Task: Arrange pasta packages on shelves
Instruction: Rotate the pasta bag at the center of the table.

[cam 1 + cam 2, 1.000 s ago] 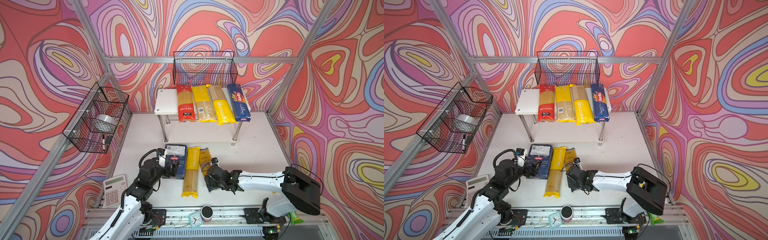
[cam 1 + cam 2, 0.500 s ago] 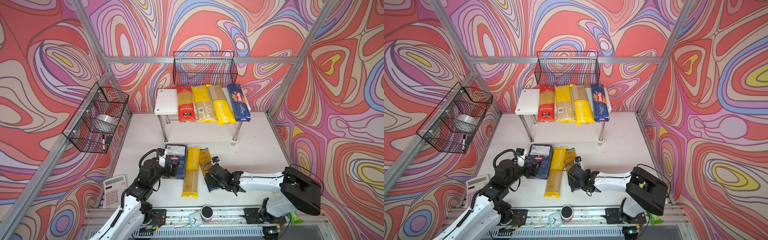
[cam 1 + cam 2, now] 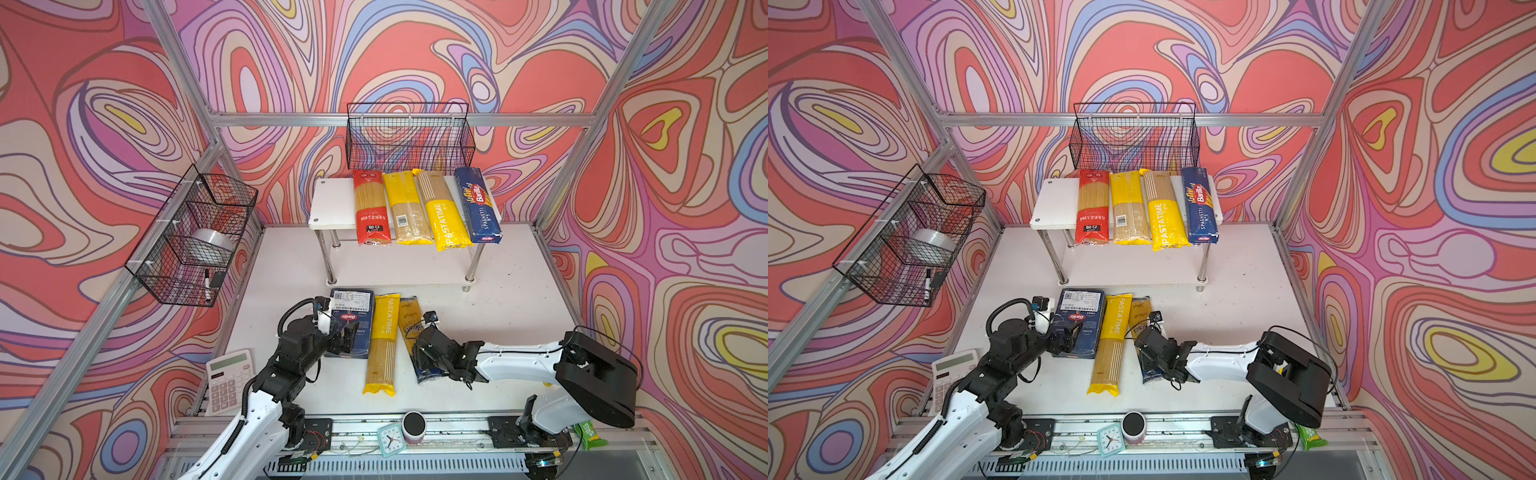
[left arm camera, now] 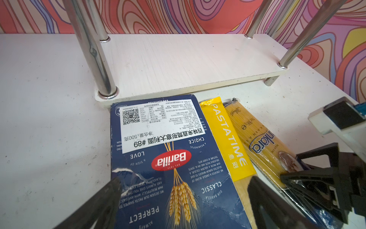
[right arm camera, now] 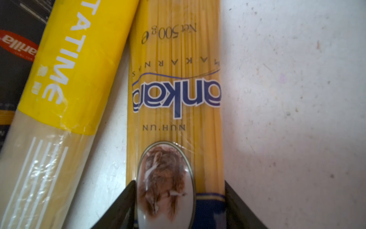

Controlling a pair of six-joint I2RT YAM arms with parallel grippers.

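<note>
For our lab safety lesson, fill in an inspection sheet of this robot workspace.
Surface: white tabletop, speckled.
Job's things: four pasta packs on the rack's top shelf; wide Barilla box, PASTATIME bag, Ankara pack on the tabletop.
Clutter: calculator, clock, green packet.
Grippers: left gripper open astride the Barilla box; right gripper flanks the Ankara pack, grip unclear.
Cables: black loop on the left arm.
Surroundings: patterned walls, two wire baskets.

In a top view, my right gripper sits down over the blue-ended spaghetti bag on the table. I count four spaghetti packs across the rack top.
</note>
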